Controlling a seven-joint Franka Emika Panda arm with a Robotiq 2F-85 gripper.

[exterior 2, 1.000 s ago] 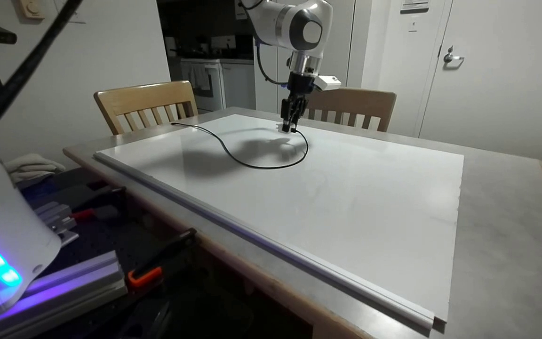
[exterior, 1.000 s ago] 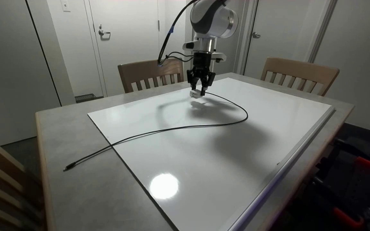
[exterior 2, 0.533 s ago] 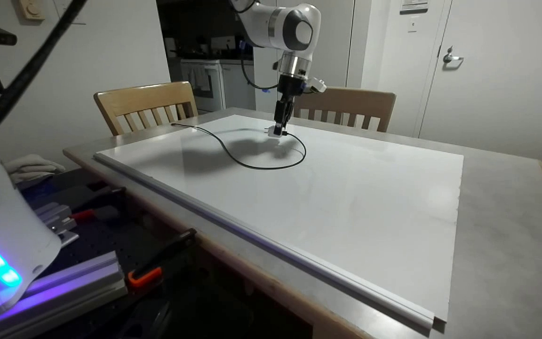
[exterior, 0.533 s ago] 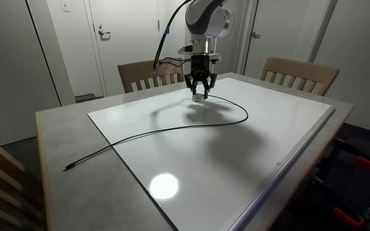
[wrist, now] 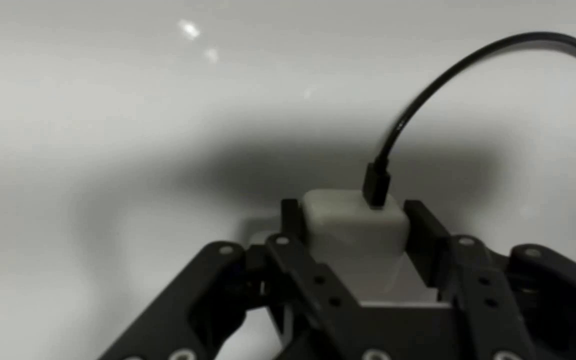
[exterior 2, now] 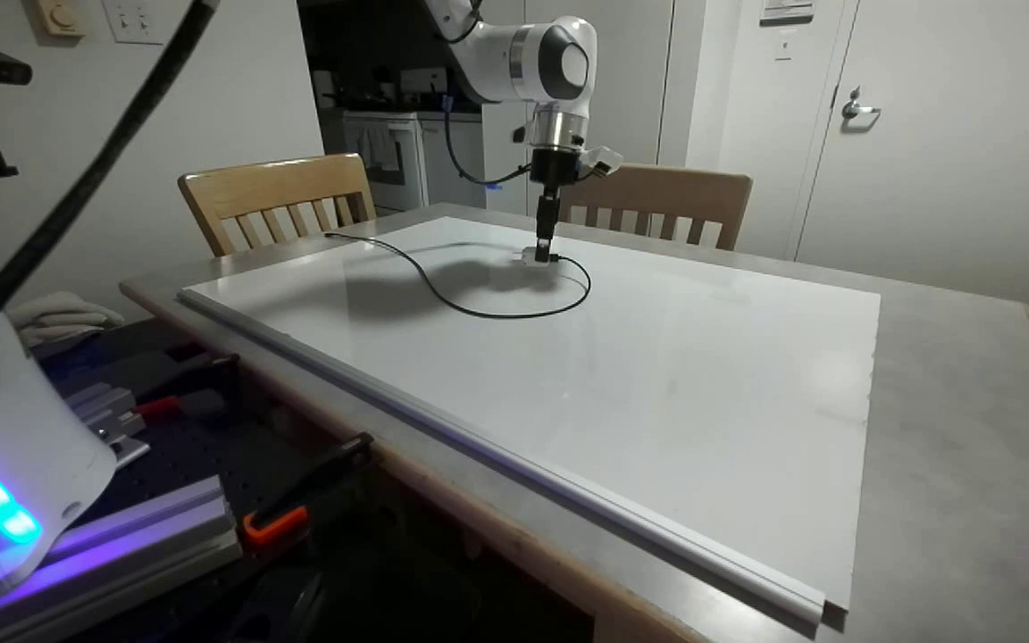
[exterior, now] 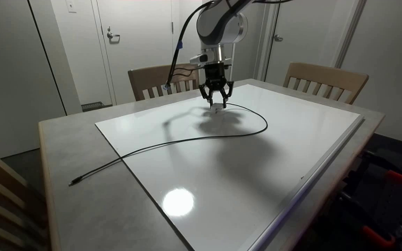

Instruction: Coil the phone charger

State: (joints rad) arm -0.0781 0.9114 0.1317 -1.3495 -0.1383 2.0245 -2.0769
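Note:
The phone charger is a thin black cable [exterior: 201,138] plugged into a small white block [wrist: 353,240]. My gripper [wrist: 349,215] is opening around that block, one finger along each side, as the wrist view shows. The cable's small black plug [wrist: 376,185] sits in the block's face between the fingertips. In both exterior views the block hangs low over the whiteboard; whether it touches is unclear. From there the cable bends round in one wide curve and runs across the board. Its far end [exterior: 77,180] lies on the bare tabletop past the board's edge.
A large glossy whiteboard [exterior 2: 702,402] covers most of the grey table [exterior 2: 961,429], with a raised rail [exterior 2: 514,455] along one long side. Wooden chairs [exterior: 326,80] stand around the table. An orange-handled clamp [exterior 2: 275,525] sits near the robot base [exterior 2: 23,429].
My gripper has come down toward the whiteboard with the white block and stands more upright. The cable's bend near the block has shifted slightly; its far end has stayed put.

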